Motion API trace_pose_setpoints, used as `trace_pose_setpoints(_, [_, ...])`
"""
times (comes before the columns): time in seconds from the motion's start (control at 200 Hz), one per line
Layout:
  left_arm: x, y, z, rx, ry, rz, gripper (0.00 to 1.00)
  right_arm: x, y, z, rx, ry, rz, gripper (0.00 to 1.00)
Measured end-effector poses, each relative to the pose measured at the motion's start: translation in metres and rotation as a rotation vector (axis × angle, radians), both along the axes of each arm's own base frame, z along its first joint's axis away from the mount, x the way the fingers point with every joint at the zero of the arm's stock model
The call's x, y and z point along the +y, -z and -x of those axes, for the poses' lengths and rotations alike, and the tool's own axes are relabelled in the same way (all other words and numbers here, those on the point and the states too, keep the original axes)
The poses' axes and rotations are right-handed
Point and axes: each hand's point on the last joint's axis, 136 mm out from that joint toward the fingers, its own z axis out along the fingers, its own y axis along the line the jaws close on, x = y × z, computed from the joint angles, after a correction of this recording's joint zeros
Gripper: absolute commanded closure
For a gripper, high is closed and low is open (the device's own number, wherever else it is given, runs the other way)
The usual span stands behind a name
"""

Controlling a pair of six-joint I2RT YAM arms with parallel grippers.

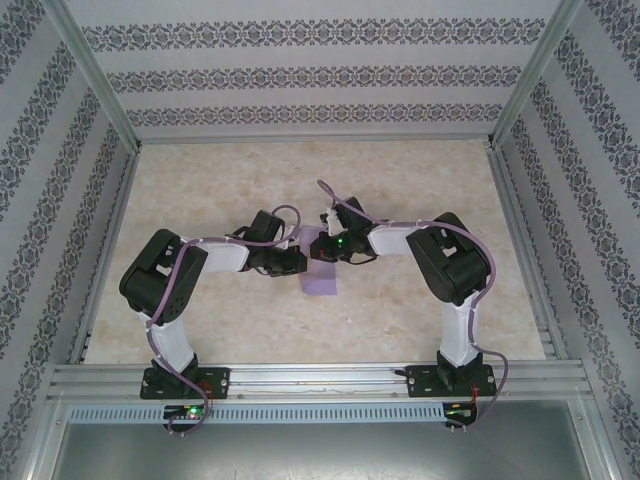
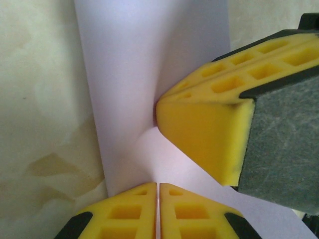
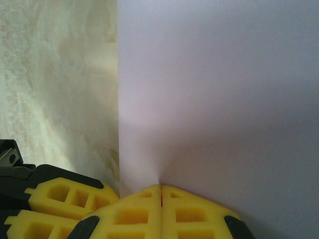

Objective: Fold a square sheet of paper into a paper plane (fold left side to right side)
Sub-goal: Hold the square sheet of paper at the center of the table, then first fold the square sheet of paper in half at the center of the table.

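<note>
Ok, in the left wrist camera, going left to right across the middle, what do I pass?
Marbled table → lilac sheet of paper → right pincer, shut, its tip against the paper.

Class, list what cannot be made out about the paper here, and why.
Top external: the square sheet of paper is partly hidden under the right arm; its creases are too small to tell.
Left wrist: the right gripper covers the sheet's right part; the top edge cuts it off.
Right wrist: the sheet runs off the top and right edges; its outline is unknown.
</note>
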Motion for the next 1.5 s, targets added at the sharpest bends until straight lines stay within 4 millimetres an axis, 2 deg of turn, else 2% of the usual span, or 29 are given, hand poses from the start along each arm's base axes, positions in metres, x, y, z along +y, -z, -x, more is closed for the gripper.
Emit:
trace_pose_setpoints(0.21, [0.0,-0.002,0.001,0.008,-0.001,-0.003,0.9,0.0,0.0,0.0,0.013,0.012,-0.002,1.0])
trace_pose_setpoints(0.46, [-0.005,-0.021,0.001,0.007,-0.005,0.047,0.9,0.0,0.001,0.0,0.012,0.012,-0.003,1.0])
trace_pose_setpoints(0.71, [-0.008,-0.024,0.001,0.013,-0.012,0.069,0.9,0.0,0.001,0.0,0.012,0.012,-0.003,1.0])
trace_pose_setpoints(1.094, [-0.004,-0.001,0.01,0.066,-0.014,0.049,0.9,0.0,0.001,0.0,0.011,0.013,-0.002,1.0])
trace_pose_setpoints(1.349, [-0.003,0.0,0.013,0.056,-0.006,0.056,0.9,0.0,0.001,0.0,0.011,0.014,-0.001,1.0])
trace_pose_setpoints(1.499, [0.003,0.0,0.024,0.06,-0.005,0.055,0.9,0.0,0.001,0.0,0.011,0.014,0.0,1.0])
